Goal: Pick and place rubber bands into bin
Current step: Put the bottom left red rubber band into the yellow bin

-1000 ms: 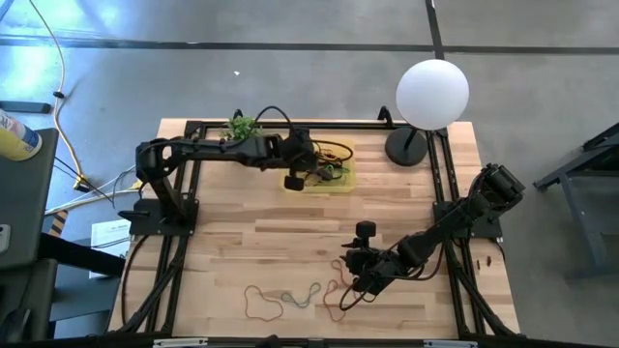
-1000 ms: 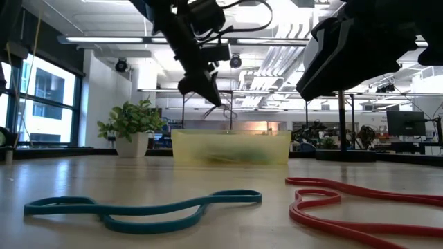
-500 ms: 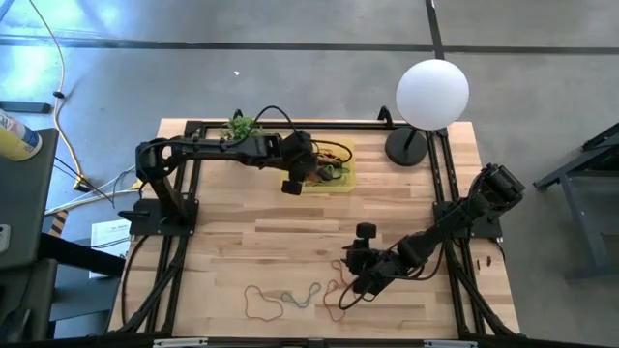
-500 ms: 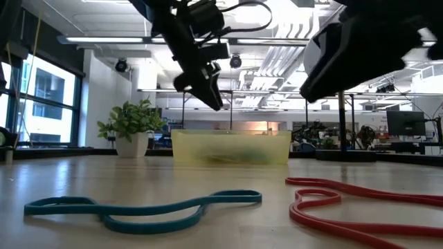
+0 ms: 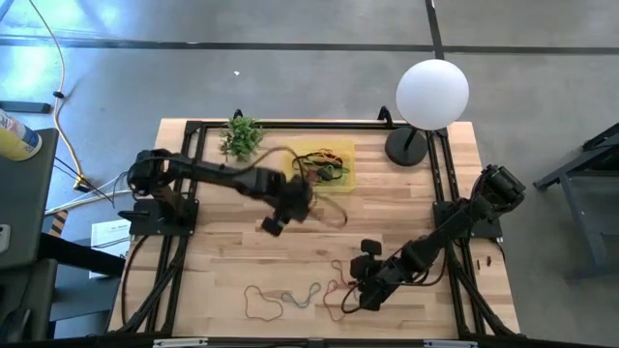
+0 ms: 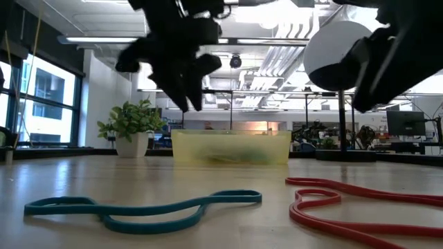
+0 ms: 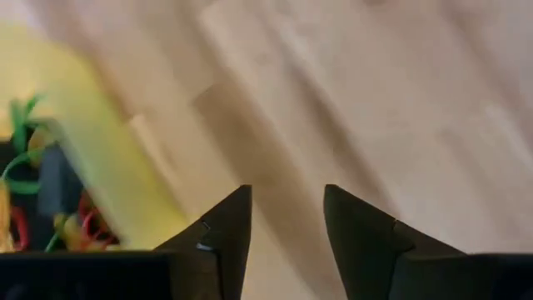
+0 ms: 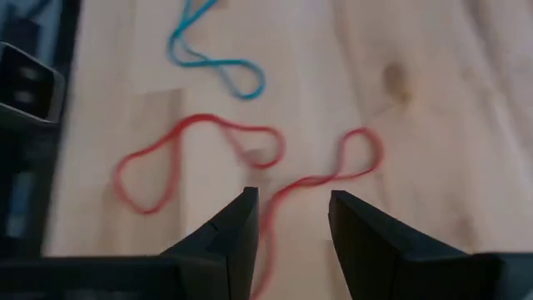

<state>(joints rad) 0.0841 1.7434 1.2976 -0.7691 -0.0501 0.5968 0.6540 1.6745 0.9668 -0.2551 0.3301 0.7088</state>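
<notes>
The bin [image 5: 324,166] is a shallow yellow tray at the table's far middle with several rubber bands in it; it also shows in the low view [image 6: 230,146]. Four loose bands lie flat near the front edge: a tan one [image 5: 256,302], a blue one [image 5: 305,293] [image 6: 138,207] and two red ones [image 5: 337,300] [image 6: 346,207]. My left gripper [image 5: 273,224] [image 7: 287,196] hangs open over bare wood, nearer than the bin, with nothing between its fingers. My right gripper [image 5: 363,293] [image 8: 293,200] hovers open just above the red bands [image 8: 196,121], with the blue band [image 8: 229,62] beyond.
A white globe lamp [image 5: 432,94] on a black base [image 5: 406,147] stands at the far right. A small green plant [image 5: 240,135] [image 6: 131,124] sits left of the bin. Black frame rails run along the table's left, right and far sides.
My left gripper opened over the bin, then swung away from it toward the table's near edge, tipping and blurring as it went. My right gripper rolled its wrist and stayed above the red bands. The bands on the table have not moved.
</notes>
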